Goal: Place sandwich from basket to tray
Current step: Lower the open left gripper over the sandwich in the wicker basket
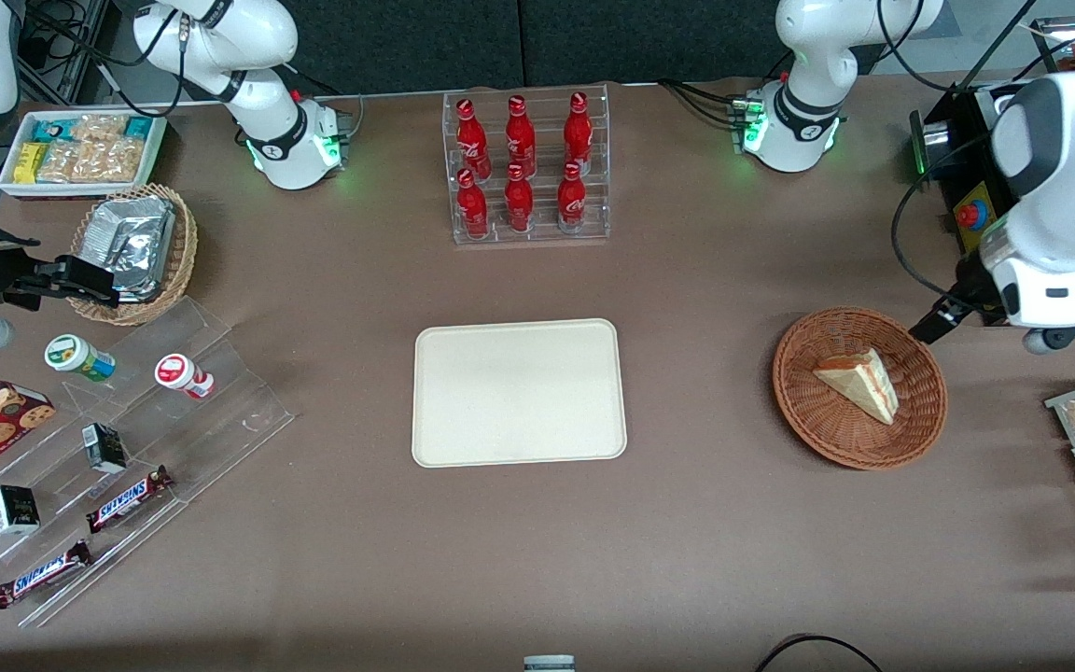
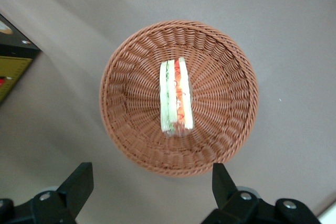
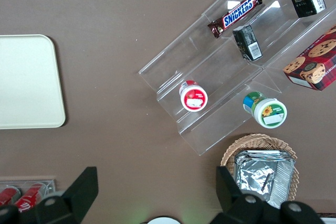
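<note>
1. The work surface is a wide table [image 1: 733, 523] with a plain brown covering; the two arm bases stand along its edge farthest from the front camera.
2. The tray [image 1: 519, 392] lies flat near the middle of the table. It is cream-coloured, with rounded corners and a low rim, and nothing lies on it.
3. The basket [image 1: 859, 387], a round shallow bowl of reddish-brown wicker, stands toward the working arm's end of the table, well apart from the tray.
4. The sandwich [image 1: 859, 381] is in the basket, near its middle. In the left wrist view the sandwich [image 2: 176, 97] shows its cut edge upward, with a red-orange and a green stripe between two white bread slices.
5. The gripper [image 2: 152, 182] hangs above the table just beside the basket rim [image 2: 178, 169]. Its two black fingers [image 2: 79, 182] stand wide apart and hold nothing; they do not touch the basket or the sandwich.
6. In the front view the gripper [image 1: 934, 325] is seen only as a dark tip under the white wrist, beside the basket edge that is farther from the camera.
7. A clear rack with six red bottles [image 1: 523, 163] stands farther from the front camera than the tray.
8. Toward the parked arm's end there is a clear stepped stand [image 1: 127, 448] with chocolate bars and small cartons, and a lighter wicker basket with foil packets [image 1: 136, 247].
</note>
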`<state>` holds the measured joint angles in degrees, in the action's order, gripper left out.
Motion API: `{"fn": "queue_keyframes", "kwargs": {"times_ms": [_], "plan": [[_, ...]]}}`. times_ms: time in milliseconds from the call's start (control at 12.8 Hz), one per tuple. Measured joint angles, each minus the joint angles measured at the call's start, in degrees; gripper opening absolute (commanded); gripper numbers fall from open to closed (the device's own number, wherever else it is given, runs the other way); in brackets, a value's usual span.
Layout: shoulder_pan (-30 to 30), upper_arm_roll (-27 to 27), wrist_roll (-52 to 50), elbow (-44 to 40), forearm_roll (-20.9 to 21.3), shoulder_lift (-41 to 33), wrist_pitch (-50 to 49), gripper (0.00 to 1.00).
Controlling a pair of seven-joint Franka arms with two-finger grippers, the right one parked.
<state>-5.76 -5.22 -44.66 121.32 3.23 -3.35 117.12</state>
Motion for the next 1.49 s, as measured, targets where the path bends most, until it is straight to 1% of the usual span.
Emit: {"fn": "queue_keyframes", "kwargs": {"times_ms": [157,704,861,1487], "plan": [[-0.7,0.0,-2.8,5.0,0.0,1.0,7.4,1.0],[-1.0,0.0,-8.0,9.9,0.0,8.9,23.8,1.0],[-1.0,0.0,-8.5,10.0,0.0,10.9,25.9,1.0],[-1.0,0.0,-8.8,10.0,-0.1,15.3,27.9,0.99]]}}
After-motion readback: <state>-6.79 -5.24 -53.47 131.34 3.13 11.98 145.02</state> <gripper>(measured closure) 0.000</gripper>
